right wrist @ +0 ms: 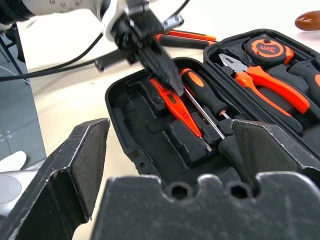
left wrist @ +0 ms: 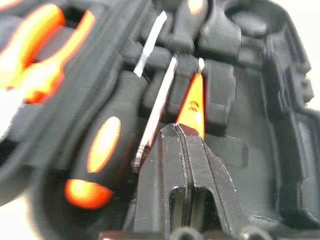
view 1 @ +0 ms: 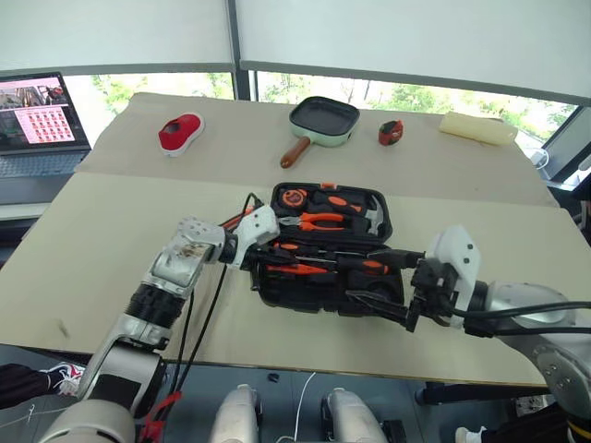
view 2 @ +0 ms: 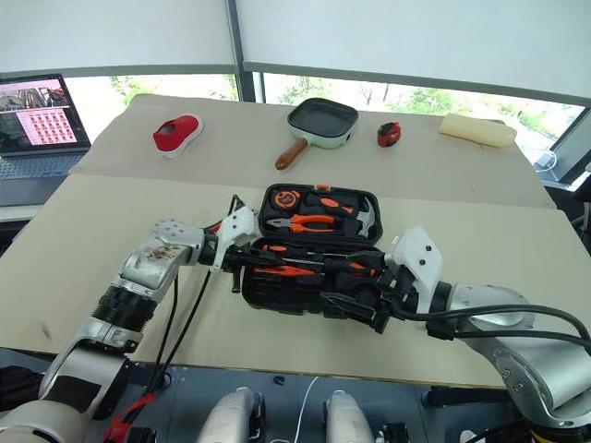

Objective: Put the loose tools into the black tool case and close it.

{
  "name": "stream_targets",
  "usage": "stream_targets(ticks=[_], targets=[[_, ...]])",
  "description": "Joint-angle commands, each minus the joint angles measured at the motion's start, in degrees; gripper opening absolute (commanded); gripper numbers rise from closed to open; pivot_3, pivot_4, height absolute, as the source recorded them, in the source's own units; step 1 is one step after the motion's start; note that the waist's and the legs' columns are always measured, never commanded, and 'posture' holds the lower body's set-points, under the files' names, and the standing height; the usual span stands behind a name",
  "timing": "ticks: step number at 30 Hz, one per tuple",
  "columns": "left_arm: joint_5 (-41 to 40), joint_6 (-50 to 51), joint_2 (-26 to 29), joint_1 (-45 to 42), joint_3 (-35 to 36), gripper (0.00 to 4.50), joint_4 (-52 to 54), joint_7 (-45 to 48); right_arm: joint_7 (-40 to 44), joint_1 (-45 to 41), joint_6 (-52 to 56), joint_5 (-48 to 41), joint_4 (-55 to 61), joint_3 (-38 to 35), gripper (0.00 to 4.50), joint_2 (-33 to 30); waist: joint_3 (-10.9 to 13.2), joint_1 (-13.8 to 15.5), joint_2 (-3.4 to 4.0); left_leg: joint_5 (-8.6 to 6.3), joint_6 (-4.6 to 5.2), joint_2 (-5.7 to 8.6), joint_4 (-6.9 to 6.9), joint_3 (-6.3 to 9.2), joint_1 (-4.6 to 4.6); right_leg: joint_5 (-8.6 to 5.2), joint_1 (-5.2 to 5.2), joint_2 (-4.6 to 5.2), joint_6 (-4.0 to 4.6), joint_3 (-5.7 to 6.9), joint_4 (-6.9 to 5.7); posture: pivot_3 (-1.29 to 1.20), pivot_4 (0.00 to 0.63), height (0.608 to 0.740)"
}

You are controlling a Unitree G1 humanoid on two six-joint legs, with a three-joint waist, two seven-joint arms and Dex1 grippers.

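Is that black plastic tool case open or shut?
Open. The black plastic tool case lies spread flat, its recesses showing, with orange-handled pliers in the far half.

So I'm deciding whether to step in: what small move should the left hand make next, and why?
Probably lift the left hand clear of the open black moulded-plastic tool case. Its fingers are shut, with the tips over the slim all-orange tester screwdriver, which already lies in a recess. An orange-and-black utility knife is on the table to the left of the case.
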State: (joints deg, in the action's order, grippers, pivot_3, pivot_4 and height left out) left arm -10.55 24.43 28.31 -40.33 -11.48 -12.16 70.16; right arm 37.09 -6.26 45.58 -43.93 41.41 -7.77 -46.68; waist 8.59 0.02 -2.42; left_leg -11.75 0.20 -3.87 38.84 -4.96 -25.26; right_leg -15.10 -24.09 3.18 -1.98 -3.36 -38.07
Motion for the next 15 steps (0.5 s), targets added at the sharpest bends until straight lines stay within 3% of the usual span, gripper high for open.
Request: stream_targets(ticks=[1,3,7,12,14,15], targets=[[-4.8,4.8,3.6,1.1,7.4,0.26,7.7,-2.6,0.9,-2.0,-1.1,0.3,-0.1,-0.6,4.5,-0.7,0.0,0.0,0.0,0.0,0.0,0.0,0.0,0.01,0.0,0.0,0.0,0.0,0.0,0.0,0.0,0.0,0.15,0.74],[-6.6,8.1,8.0,5.7,12.4,0.74,12.8,-4.1,2.1,-3.5,-1.5,0.5,-0.8,0.0,4.5,-1.1,0.0,-0.8,0.01,0.0,0.0,-0.01,-0.02,0.0,0.01,0.0,-0.03,0.0,0.0,-0.01,-0.01,0.0,0.15,0.74],[-7.4,10.3,16.3,20.9,24.1,2.12,19.6,-7.5,4.1,-7.5,-1.3,-0.1,-3.5,0.8,4.5,-1.3,0.0,-2.3,0.03,0.0,0.0,-0.09,-0.27,0.16,0.16,0.0,-0.06,-0.02,0.02,-0.13,-0.01,0.0,0.15,0.74],[-7.3,9.0,20.1,33.3,33.3,3.95,21.3,-11.1,7.3,-11.5,-2.0,0.6,-6.7,3.0,4.5,-1.2,0.1,-1.1,-0.07,0.01,-0.01,-0.05,-0.2,0.0,0.17,-0.01,-0.01,0.12,0.02,0.02,0.02,0.0,0.15,0.74],[-7.8,9.0,20.6,34.9,34.7,4.43,21.6,-12.0,8.6,-12.6,-2.2,1.0,-7.6,4.1,4.5,-1.1,0.1,-0.4,-0.08,0.01,0.0,-0.03,-0.17,-0.11,0.17,0.0,0.0,0.17,0.02,0.04,0.04,0.0,0.15,0.74],[-7.8,8.9,21.0,34.6,34.4,4.43,21.5,-12.3,9.1,-13.2,-2.3,1.3,-8.0,4.7,4.5,-1.0,0.1,0.1,-0.08,0.02,0.01,-0.03,-0.17,-0.12,0.17,0.0,0.0,0.21,0.02,0.1,0.04,0.0,0.15,0.74]])
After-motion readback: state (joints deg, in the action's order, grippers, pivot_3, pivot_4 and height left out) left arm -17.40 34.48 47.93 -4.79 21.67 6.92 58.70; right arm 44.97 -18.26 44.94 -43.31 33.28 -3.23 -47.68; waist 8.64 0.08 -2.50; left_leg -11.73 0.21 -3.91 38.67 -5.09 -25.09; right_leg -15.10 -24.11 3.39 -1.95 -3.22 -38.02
